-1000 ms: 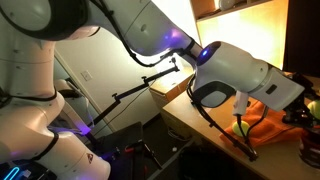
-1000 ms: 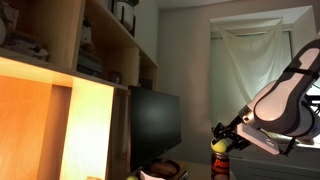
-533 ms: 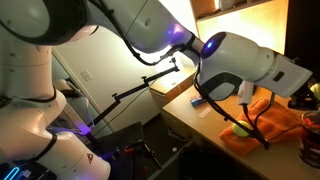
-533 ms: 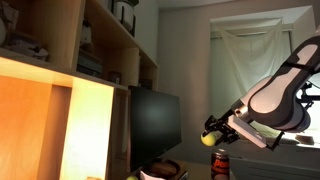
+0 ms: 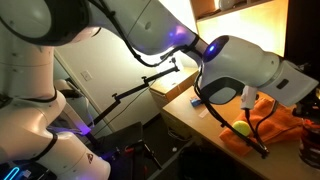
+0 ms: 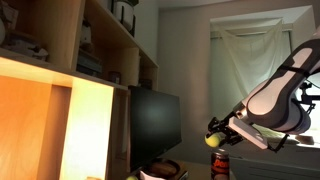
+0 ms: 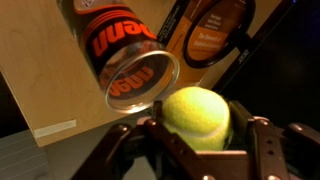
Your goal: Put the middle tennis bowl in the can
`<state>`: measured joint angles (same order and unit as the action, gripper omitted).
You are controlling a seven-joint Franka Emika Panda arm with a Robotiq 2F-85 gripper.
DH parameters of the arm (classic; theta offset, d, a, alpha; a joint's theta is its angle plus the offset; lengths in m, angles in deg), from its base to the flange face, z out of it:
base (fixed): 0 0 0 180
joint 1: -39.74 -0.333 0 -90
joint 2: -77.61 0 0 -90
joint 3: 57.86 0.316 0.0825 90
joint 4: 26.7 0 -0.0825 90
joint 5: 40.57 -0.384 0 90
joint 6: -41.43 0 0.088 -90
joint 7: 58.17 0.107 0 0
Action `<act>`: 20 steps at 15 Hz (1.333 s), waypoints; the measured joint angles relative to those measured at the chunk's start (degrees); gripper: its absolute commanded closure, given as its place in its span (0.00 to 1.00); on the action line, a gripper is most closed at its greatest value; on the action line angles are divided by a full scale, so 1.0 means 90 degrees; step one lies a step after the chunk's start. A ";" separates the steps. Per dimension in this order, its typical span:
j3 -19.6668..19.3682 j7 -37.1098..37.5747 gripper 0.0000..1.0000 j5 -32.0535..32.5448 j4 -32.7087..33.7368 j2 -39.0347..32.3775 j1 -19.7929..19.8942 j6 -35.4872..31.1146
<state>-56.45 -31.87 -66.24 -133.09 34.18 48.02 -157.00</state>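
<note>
End effector [image 7: 200, 140] clamped on the middle tennis ball [image 7: 197, 117], which is held in air. Versus a second ago, the ball rose from just over the can [image 6: 220, 166], swung aside, now partly back: carry phase, not dropped. Can mouth open, close beside ball in wrist view; monitor stand [image 7: 215, 30] and worktop [image 7: 40, 60] edge near, room tight

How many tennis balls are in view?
3: a tennis ball in the gripper by the can, a second ball apparently on the orange cloth, a third at the bottom edge of the other exterior view; the arm may hide more.
</note>
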 measured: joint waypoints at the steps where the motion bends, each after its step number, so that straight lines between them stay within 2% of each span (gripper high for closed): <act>1: -0.0087 0.0000 0.58 -0.0085 0.0000 -0.0001 -0.0072 0.0000; 7: -0.0126 0.0000 0.58 -0.0174 -0.0020 -0.0044 -0.0195 0.0000; 13: 0.0379 0.0025 0.58 0.0220 -0.0085 -0.0050 0.0138 0.0001; 20: 0.0279 0.0020 0.58 0.0063 -0.0082 -0.0055 0.0159 0.0000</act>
<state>-53.94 -31.69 -65.67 -133.83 33.69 49.45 -157.00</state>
